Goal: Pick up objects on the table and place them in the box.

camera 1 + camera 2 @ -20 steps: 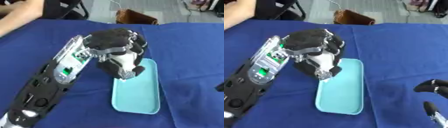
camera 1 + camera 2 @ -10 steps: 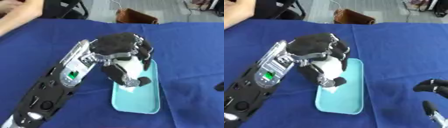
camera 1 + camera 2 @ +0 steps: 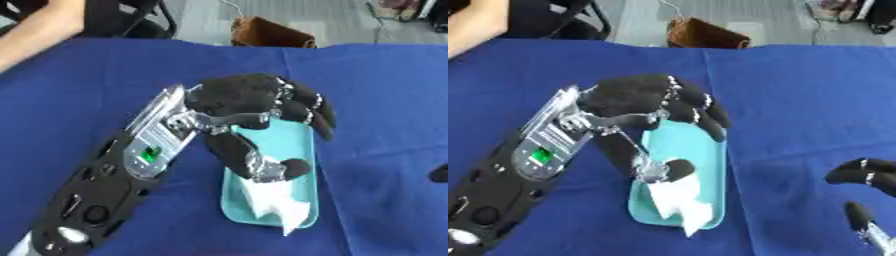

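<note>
Left hand (image 3: 254,107) has dropped lower over the teal box (image 3: 293,140) at frame centre since a second ago. White tissue (image 3: 276,202), then tucked under the hand, now lies in the box's lower end, one corner over the rim. Thumb tip hangs above it; the other fingers hang half-curled above the box, not around anything. Judged: placement nearly done, tissue released. Right hand (image 3: 864,175) cut off at lower right edge, fingers apart, empty. The thumb no longer pins the tissue. Bench (image 3: 376,85) blue.
</note>
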You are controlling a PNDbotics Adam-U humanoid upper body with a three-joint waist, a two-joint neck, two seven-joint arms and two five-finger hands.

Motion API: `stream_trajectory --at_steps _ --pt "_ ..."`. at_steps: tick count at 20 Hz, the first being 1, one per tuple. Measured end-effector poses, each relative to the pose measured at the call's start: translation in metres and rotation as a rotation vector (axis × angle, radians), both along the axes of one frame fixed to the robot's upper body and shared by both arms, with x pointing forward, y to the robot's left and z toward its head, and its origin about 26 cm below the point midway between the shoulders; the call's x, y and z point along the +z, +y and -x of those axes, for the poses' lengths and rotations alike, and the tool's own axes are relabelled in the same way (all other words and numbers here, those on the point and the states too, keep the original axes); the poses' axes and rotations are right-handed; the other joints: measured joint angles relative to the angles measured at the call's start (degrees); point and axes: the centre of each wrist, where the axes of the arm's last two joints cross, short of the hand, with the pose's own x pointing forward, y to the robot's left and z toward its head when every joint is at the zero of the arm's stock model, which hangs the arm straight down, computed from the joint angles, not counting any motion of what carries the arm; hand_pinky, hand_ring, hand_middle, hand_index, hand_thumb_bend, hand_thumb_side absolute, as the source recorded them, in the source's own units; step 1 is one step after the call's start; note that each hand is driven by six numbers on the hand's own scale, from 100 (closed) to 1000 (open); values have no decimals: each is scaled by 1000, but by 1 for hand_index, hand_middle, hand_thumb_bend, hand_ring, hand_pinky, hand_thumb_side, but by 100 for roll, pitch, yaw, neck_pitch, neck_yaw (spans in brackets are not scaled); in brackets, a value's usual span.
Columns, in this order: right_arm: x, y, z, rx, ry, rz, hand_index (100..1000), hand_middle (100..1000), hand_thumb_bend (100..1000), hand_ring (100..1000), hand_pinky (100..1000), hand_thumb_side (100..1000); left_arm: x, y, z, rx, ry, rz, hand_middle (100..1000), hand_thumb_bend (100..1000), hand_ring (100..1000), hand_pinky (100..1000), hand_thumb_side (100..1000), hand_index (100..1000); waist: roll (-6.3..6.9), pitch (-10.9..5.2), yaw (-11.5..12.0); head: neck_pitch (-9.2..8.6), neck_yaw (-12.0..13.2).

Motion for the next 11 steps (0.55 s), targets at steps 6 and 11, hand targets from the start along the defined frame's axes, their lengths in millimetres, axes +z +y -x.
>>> stream_trajectory --at_steps 6,11 --pt "0 0 0 0 0 0 810 709 100 709 696 846 0 0 0 -3 5 0 754 192 689 515 901 788 -13 0 1 0 0" --pt "0 0 0 0 0 0 810 709 100 708 696 846 0 0 1 -3 4 1 752 173 697 569 886 784 -24 0 26 0 0"
